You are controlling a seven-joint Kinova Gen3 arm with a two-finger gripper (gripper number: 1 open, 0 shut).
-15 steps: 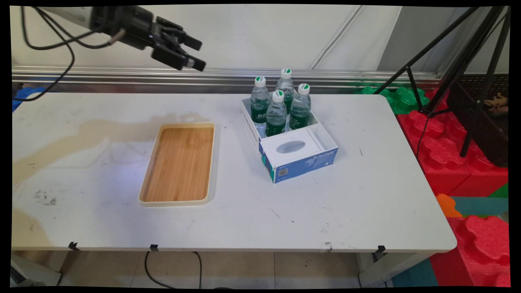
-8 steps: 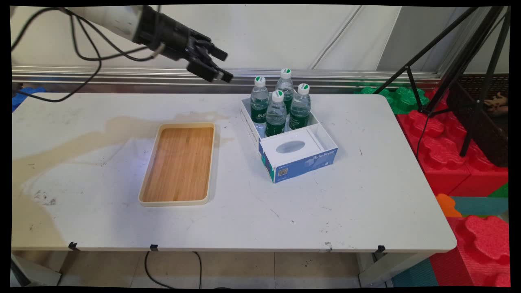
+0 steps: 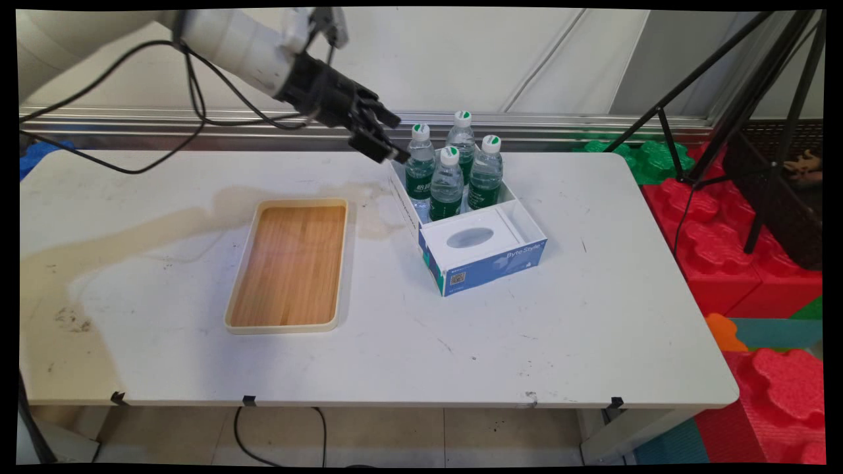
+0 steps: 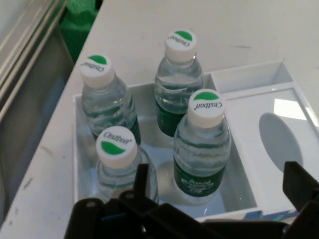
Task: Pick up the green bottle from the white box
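Four water bottles (image 3: 449,168) stand upright in the white box (image 3: 527,224), all capped white and green — the hand view shows them just ahead of the end effector (image 3: 388,139), whose fingers stand well apart with nothing between them. In that view only parts of the two fingers (image 4: 299,186) show, cut off by the bottom edge; the black linkage hides the base of the nearest bottle (image 4: 119,167). In the main view that same bottle (image 3: 419,168) stands just beyond the lower fingertip; contact cannot be made out, though the tip looks clear of it. The bottles overlap one another in the main view, so the farthest one (image 3: 462,135) shows only its cap, upper body and part of its label.

One tissue box (image 3: 484,253), blue-sided with an oval opening on top, fills the part of the white box beyond the bottles, farther from the end effector. One wooden tray (image 3: 290,263) with a cream rim lies flat on the desk (image 3: 593,329), well apart from the end effector, below and to the left of it in the main view. The end effector hangs above the desk, tilted down toward the bottles.
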